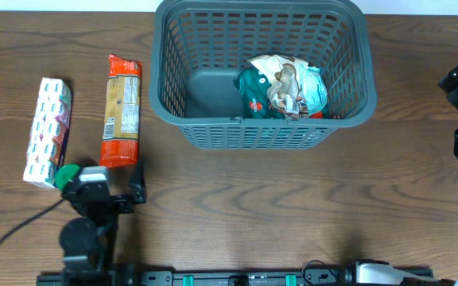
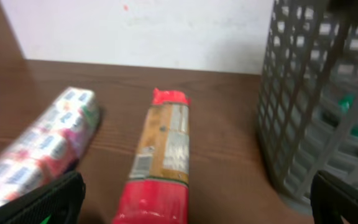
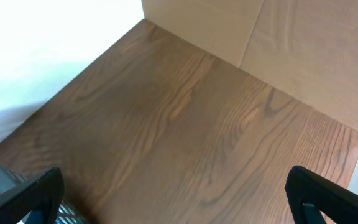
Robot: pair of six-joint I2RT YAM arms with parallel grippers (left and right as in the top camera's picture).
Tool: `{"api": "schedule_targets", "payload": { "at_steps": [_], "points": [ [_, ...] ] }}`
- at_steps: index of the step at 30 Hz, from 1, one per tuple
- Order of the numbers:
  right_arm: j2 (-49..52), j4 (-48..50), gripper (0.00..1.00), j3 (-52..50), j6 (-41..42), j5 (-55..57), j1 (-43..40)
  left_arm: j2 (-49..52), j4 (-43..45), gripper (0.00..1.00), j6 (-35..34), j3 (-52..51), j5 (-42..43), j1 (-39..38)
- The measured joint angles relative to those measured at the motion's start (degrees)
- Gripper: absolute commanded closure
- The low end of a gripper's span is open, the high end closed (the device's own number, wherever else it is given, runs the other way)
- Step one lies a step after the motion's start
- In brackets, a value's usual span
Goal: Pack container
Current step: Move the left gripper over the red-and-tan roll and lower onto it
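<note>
Mid-pack: dark grey slotted plastic basket (image 1: pixel 253 137) sits far-centre on wood table (image 1: pixel 293 206) w/ snack bags (image 1: pixel 286 86) in, left hand (image 1: pixel 103 179) wide, empty, just short of long orange-red biscuit packet (image 1: pixel 121 110), so next = close on it, lift over rim; right hand (image 3: pixel 179 202) wide, idle.

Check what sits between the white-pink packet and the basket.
One orange-red snack packet lies lengthwise between the white-pink packet and the container, touching neither. The overhead view shows it clearly, and the left wrist view does too.

Black left arm (image 1: pixel 82 234) bears a green spot (image 1: pixel 67 171), black cable (image 1: pixel 18 229), black fingers (image 2: pixel 45 202).
</note>
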Motion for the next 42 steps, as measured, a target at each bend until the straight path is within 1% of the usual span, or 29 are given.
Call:
{"api": "schedule_targets", "payload": {
  "at_steps": [2, 5, 8, 11, 14, 16, 19, 26, 30, 34, 38, 42],
  "points": [
    [0.0, -0.02, 0.01, 0.0, 0.0, -0.02, 0.0, 5.46, -2.64, 0.01, 0.04, 7.13, -0.81, 0.0],
    [0.0, -0.02, 0.01, -0.02, 0.02, -0.04, 0.0, 16.2, -8.26, 0.01, 0.22, 18.58, -1.68, 0.0],
    [0.0, -0.04, 0.01, -0.04, 0.02, -0.09, 0.0, 28.87, -17.16, 0.01, 0.26, 30.56, -1.97, 0.0],
    [0.0, 0.0, 0.01, -0.04, 0.04, -0.17, 0.0, 42.99, -28.13, 0.01, 0.94, 43.36, -2.08, 0.0],
    [0.0, -0.02, 0.01, -0.04, 0.04, -0.2, 0.0, 53.11, -31.93, 0.02, 1.64, 51.65, -2.03, 0.0],
    [0.0, 0.0, 0.01, -0.04, 0.04, -0.2, 0.0, 58.16, -32.44, 0.01, 1.79, 55.49, -2.01, 0.0],
    [0.0, 0.0, 0.01, -0.04, 0.04, -0.22, 0.0, 62.07, -31.74, 0.01, 2.01, 57.7, -1.97, 0.0],
    [0.0, 0.0, 0.01, -0.04, 0.04, -0.2, 0.0, 64.28, -30.08, 0.01, 3.28, 57.88, -1.86, 0.7],
    [0.0, -0.02, 0.01, -0.04, 0.04, -0.2, 0.0, 67.6, -30.29, 0.01, 3.32, 58.29, -1.86, 1.51],
    [0.0, -0.02, 0.01, -0.04, 0.04, -0.22, 0.0, 74.71, -30.58, 0.01, 4.79, 59.19, -1.84, 1.73],
    [0.0, -0.02, 0.01, -0.04, 0.04, -0.2, 0.0, 82.31, -31.58, 0.02, 5.68, 62.38, -1.77, 2.43],
    [0.0, 0.0, 0.01, -0.04, 0.04, -0.2, 0.0, 86.68, -31.32, 0.01, 6.97, 65.57, 1.57, 4.87]
  ]
}}
